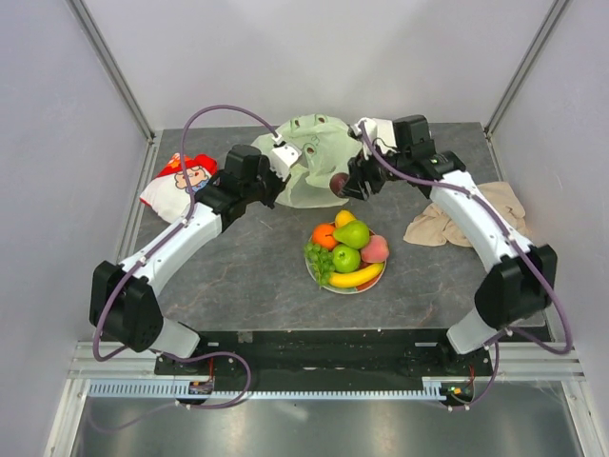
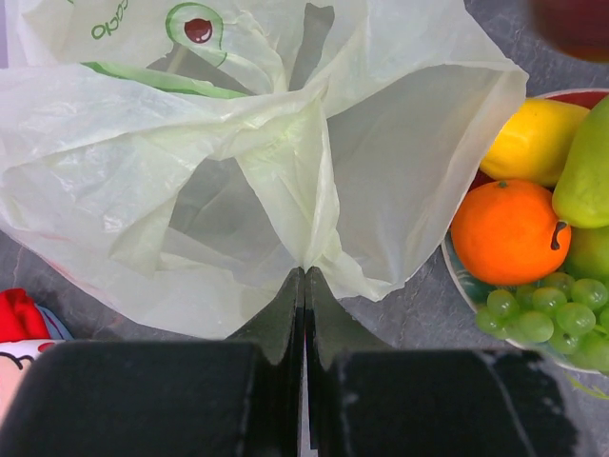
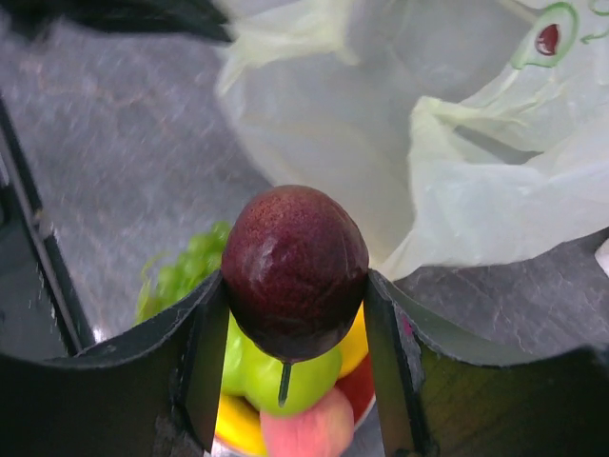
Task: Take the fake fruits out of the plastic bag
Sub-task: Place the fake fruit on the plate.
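Note:
The pale-green plastic bag (image 1: 309, 162) lies crumpled at the back middle of the table. My left gripper (image 1: 288, 157) is shut on a pinched fold of the bag's edge (image 2: 306, 271). Beside the bag's right side, my right gripper (image 1: 344, 186) is shut on a dark plum (image 3: 295, 271), held above the table in front of the bag's mouth (image 3: 381, 143). On a flowered plate (image 1: 354, 289) in front of the bag lie an orange (image 2: 509, 233), a green pear (image 1: 354, 233), a green apple (image 1: 345, 258), a peach (image 1: 375, 249), a banana (image 1: 357, 276) and grapes (image 2: 542, 309).
A red-and-white cartoon snack packet (image 1: 181, 181) lies at the left edge of the table. A beige folded towel (image 1: 466, 219) lies at the right, under my right arm. Grey walls enclose the table on three sides.

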### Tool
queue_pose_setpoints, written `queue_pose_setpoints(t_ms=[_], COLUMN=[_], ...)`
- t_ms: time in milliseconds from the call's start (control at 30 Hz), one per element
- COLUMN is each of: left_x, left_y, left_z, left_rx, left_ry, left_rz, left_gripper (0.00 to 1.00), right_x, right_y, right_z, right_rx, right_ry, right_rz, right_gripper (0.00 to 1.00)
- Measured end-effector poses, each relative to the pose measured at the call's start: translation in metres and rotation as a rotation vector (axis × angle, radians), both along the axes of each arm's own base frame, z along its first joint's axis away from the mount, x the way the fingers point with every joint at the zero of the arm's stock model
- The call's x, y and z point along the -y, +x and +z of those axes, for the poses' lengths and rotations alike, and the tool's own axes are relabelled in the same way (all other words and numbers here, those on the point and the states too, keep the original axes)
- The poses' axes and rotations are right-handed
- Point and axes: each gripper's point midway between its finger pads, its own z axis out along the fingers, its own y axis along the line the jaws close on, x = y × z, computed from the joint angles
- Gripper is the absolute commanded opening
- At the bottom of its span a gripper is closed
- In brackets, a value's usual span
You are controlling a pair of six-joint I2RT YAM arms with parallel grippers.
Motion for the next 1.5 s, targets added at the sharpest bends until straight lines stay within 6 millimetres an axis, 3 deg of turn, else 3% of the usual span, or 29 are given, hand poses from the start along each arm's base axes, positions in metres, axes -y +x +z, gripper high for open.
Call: queue_pose_setpoints(t_ms=[100, 200, 467, 600, 833, 1067, 1500], left_x=[0.002, 0.004, 0.006, 0.007, 0.006, 0.001, 0.000], left_y=[0.003, 0.005, 0.009, 0.010, 0.012, 0.006, -0.005], left_z=[0.004, 0.008, 0.019, 0.022, 0.025, 0.028, 0.027], left_rx=[-0.004, 0.000, 0.019, 0.020, 0.020, 0.023, 0.016], left_ry=[-0.021, -0.036, -0.058, -0.064, -0.069, -0.072, -0.080], left_rz=[0.012, 0.018, 0.022, 0.024, 0.027, 0.030, 0.012], left_gripper=[0.02, 0.02, 0.02, 0.02, 0.02, 0.02, 0.02], right_x=[0.007, 0.008, -0.013, -0.020, -0.037, -0.040, -0.040], right_y=[-0.031, -0.055, -0.109, -0.122, -0.124, -0.113, -0.094], right_z=[0.013, 0.011, -0.039, -0.054, -0.068, -0.089, -0.088], right_rx=[0.084, 0.132, 0.111, 0.112, 0.147, 0.130, 0.158], right_ry=[-0.045, -0.093, -0.208, -0.238, -0.268, -0.304, -0.321], right_rz=[0.100, 0.186, 0.405, 0.456, 0.488, 0.426, 0.331], right_gripper=[0.47, 0.48, 0.49, 0.49, 0.50, 0.50, 0.57])
